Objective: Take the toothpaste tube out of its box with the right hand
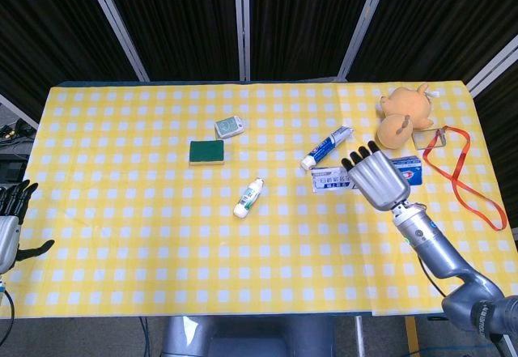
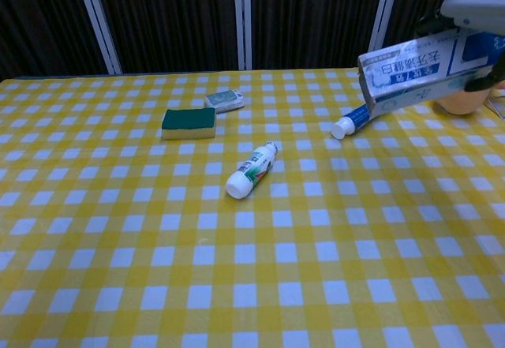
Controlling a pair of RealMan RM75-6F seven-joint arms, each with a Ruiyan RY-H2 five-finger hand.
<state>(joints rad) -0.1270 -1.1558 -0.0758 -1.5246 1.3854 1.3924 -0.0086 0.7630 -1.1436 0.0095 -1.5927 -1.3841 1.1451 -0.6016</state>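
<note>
The toothpaste tube [image 1: 327, 146] lies flat on the counter [image 1: 121, 235], which is covered by a yellow and white checked cloth. Its white cap points toward the near left and its tail toward the far right. In the chest view only the cap end of the tube [image 2: 350, 122] shows, because the box [image 2: 422, 70] covers the rest.

The right robot hand [image 1: 375, 177] grips the toothpaste box [image 1: 330, 177], a white and blue carton. The fingers wrap over its top, and the box sticks out past both sides of the hand. In the chest view the box is held up off the cloth, roughly level, with its left end tipped slightly down. From the head view the tube sits just beyond and to the left of this hand, close to the box's left end but apart from it; nothing touches the tube.

The left robot hand [image 1: 10, 226] hangs at the left edge of the head view, off the side of the counter. Its fingers are spread apart and hold nothing.

Elsewhere on the cloth are a green sponge [image 1: 206, 152], a small pack [image 1: 228, 126] just behind it, and a small white bottle [image 1: 248, 197] lying on its side near the middle. An orange plush toy [image 1: 402, 116] sits at the far right, with an orange strap [image 1: 463, 180] beside it.
</note>
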